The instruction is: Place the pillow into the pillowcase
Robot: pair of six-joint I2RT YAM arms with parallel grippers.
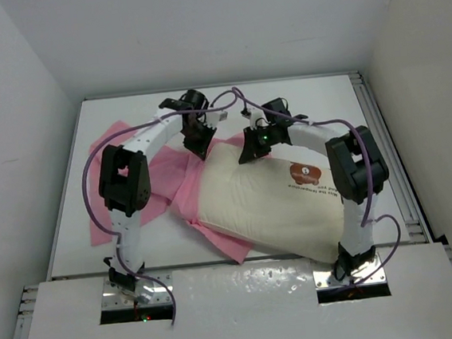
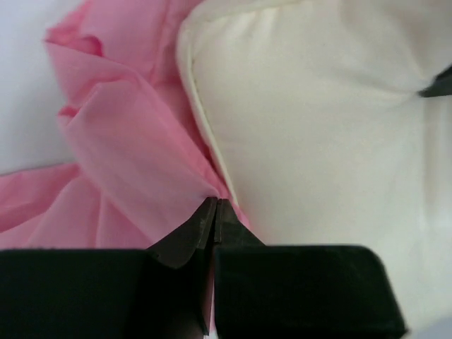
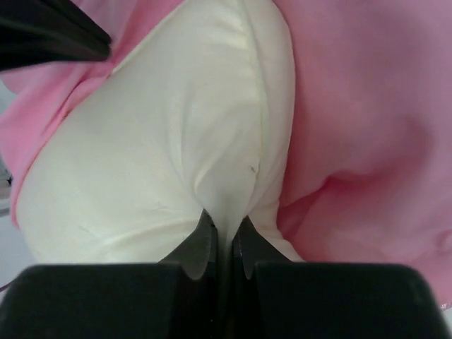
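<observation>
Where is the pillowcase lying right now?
In the top view the pillowcase lies crumpled left of centre on the table, partly under the left edge of the pillow. The left hand pinches it beside that edge.

No text, label, brand or number can be read. On the cream pillow (image 1: 269,205) a small red-brown bear print (image 1: 304,174) is seen from the top view, and a line of small lettering (image 1: 314,188) is set just beside it. The lettering is too small and blurred to be made out.
</observation>
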